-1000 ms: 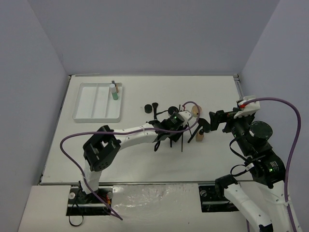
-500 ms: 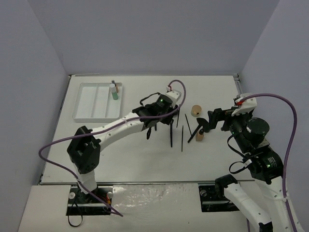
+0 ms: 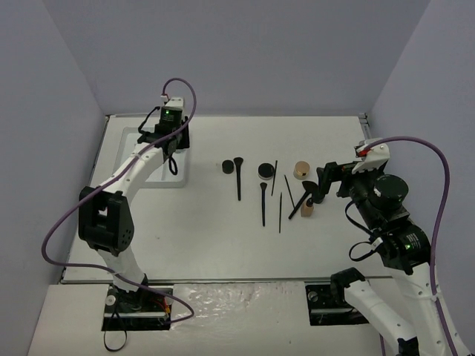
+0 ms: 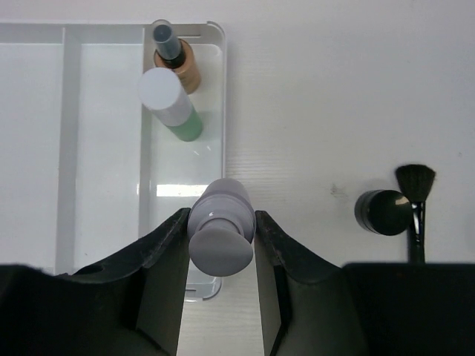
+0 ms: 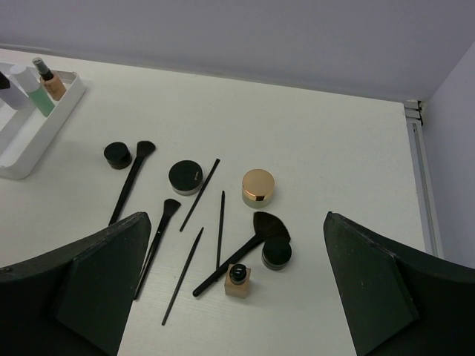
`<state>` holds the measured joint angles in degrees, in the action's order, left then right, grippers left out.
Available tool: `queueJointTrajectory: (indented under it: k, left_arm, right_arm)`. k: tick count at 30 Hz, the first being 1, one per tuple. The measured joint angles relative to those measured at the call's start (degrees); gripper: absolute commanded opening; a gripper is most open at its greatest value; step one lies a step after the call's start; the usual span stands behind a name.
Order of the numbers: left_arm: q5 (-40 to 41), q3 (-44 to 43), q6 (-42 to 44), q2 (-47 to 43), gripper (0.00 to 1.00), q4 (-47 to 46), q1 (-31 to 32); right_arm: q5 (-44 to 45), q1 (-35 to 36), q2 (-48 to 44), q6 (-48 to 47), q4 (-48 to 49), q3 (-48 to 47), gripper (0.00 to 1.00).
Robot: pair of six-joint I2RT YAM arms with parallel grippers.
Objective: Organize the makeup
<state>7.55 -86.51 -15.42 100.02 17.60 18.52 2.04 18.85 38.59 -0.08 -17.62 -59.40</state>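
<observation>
L gripper (image 4: 221,224) clamps lilac bottle (image 4: 220,236) over tray's (image 4: 67,111) right-edge compartment. R gripper (image 5: 237,251) is wide open, empty. Risk: an early release could topple the nearby green bottle (image 4: 172,104).

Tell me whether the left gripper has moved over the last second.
Yes. Seen from above, the left gripper, holding a lilac bottle, swung left from the scattered brushes to over the white tray.

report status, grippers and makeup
Left gripper shut on lilac bottle, over tray right end. Right gripper open, empty. Green bottle, tan bottle in tray; nothing blocking.
</observation>
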Motion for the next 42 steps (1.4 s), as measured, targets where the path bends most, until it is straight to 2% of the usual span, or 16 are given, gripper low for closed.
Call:
queueJointTrajectory:
  k: [13,28,31,36,42]
  left_arm:
    - [-3.3,3.2,0.0,6.5,0.0,-7.1,-8.7]
    - [-5.9,3.7,-0.2,13.0,0.0,-13.6,-10.0]
    - [-5.9,4.1,-0.3,13.0,0.06,-13.9,-10.0]
    - [-5.8,4.7,-0.3,13.0,0.32,-14.1,-10.0]
    - [-5.8,4.7,-0.4,13.0,0.52,-14.1,-10.0]
  right_arm:
    - [0.4,0.0,1.5,0.7,0.7,0.0,1.0]
    - [1.7,0.0,4.3,1.6,1.1,0.0,1.0]
    - [1.8,0.0,4.4,1.6,1.2,0.0,1.0]
    - [2.0,0.0,4.2,1.6,1.4,0.1,1.0]
    - [2.0,0.0,3.5,1.9,2.0,0.4,1.0]
